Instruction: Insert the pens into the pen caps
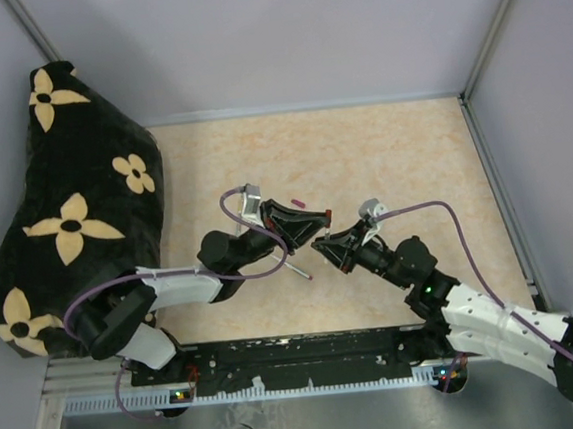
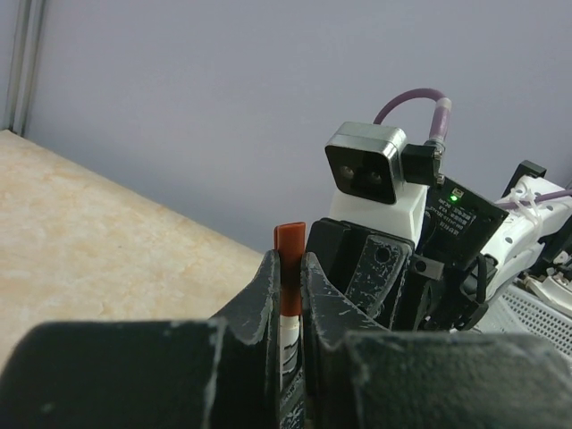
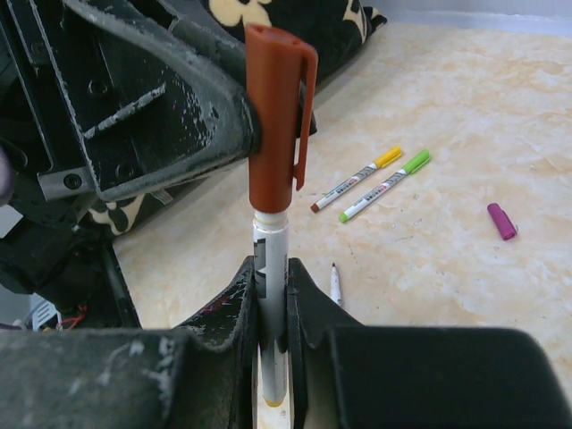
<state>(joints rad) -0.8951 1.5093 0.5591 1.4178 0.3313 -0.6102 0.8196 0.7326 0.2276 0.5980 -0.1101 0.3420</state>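
My left gripper (image 2: 288, 259) is shut on a dark red cap (image 2: 289, 243). My right gripper (image 3: 271, 268) is shut on a white pen (image 3: 269, 246) with a yellow lower end, held upright. The dark red cap (image 3: 273, 116) sits over the pen's upper end, pinched by the left fingers (image 3: 179, 116). In the top view both grippers (image 1: 312, 220) (image 1: 322, 241) meet tip to tip above mid-table. On the table lie a yellow-capped pen (image 3: 357, 179), a green-capped pen (image 3: 384, 185), an uncapped pen (image 3: 336, 286) and a loose magenta cap (image 3: 501, 221).
A black bag with cream flowers (image 1: 75, 203) fills the left side of the table. Grey walls close in the back and both sides. The magenta cap (image 1: 299, 202) lies just beyond the grippers, and a pen (image 1: 297, 271) lies under them.
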